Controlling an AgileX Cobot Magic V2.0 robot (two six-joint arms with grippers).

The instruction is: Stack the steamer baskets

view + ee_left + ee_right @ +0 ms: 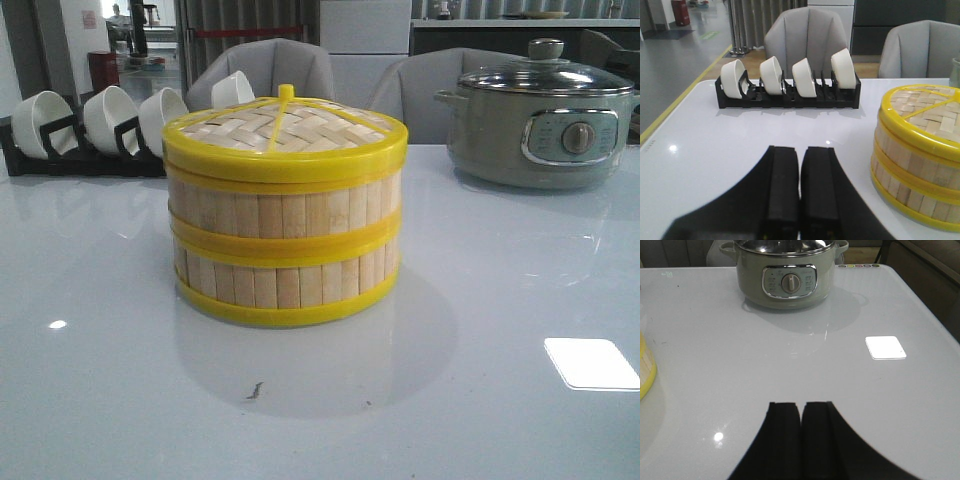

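Observation:
Two steamer baskets (285, 250) of pale bamboo slats with yellow rims stand one on top of the other in the middle of the white table, with the woven lid (284, 130) and its yellow knob on top. The same stack (920, 160) appears in the left wrist view, off to one side of my left gripper (800, 150), which is shut with nothing between its black fingers. Only a sliver of the lower basket (645, 372) reaches the right wrist view's edge. My right gripper (801, 405) is shut and empty over bare table. Neither gripper shows in the front view.
A grey-green electric pot (540, 120) with a glass lid stands at the back right, also seen as the pot (785, 275) ahead of my right gripper. A black rack of white bowls (90, 130) lines the back left. Grey chairs (270, 65) stand behind the table.

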